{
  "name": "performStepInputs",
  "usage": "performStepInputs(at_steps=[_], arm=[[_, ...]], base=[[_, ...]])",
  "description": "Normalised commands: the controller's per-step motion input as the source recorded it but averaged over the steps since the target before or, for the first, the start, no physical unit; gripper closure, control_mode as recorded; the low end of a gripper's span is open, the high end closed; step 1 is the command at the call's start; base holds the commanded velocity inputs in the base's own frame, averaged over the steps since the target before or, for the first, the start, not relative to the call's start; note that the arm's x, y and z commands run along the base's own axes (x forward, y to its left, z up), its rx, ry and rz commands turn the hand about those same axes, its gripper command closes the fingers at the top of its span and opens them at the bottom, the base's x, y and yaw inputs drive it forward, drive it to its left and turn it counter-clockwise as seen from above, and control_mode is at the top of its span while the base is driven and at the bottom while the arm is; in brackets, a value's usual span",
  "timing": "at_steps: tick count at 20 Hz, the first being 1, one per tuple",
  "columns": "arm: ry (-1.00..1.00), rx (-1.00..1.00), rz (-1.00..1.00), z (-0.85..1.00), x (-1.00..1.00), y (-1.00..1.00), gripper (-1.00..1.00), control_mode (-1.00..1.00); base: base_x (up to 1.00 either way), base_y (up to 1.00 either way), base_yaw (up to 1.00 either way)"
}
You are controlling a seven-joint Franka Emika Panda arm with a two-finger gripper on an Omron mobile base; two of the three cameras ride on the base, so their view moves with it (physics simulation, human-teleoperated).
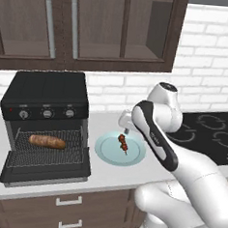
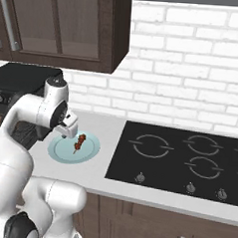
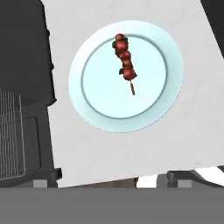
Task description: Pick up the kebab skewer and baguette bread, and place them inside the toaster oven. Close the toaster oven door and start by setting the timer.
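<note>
The kebab skewer [image 1: 123, 143] [image 2: 80, 142] [image 3: 124, 59] lies on a pale blue plate [image 1: 108, 154] [image 2: 59, 152] [image 3: 100, 109], its dark red chunks toward the wall. My gripper [image 1: 126, 130] [image 2: 70, 134] [image 3: 113, 179] hangs above the plate, open and holding nothing, with its fingertips [image 3: 46, 179] set wide apart. The baguette bread [image 1: 47, 141] rests on the wire rack inside the toaster oven [image 1: 44, 96] [image 3: 26, 57]. The toaster oven door [image 1: 46, 171] is folded down flat, open.
A black cooktop [image 1: 211, 131] [image 2: 183, 160] lies to the right of the plate. Dark wall cabinets [image 1: 84, 26] hang over the counter. A white brick wall runs behind. Bare counter [image 3: 175, 131] surrounds the plate.
</note>
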Motion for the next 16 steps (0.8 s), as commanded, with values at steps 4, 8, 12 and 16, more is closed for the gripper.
performStepInputs(at_steps=[4, 8, 12, 16], arm=[[0.07, -0.23, 0.18, -0.08, 0.01, -0.20, -1.00, -1.00], [0.10, -0.18, 0.15, -0.02, 0.04, -0.17, -1.00, -1.00], [0.09, -0.06, 0.16, -0.01, 0.03, -0.23, -1.00, -1.00], [0.05, -0.01, 0.13, -0.16, 0.00, -0.11, -1.00, -1.00]], base=[[0.00, 0.00, 0.00], [0.00, 0.00, 0.00], [0.00, 0.00, 0.00], [0.00, 0.00, 0.00]])
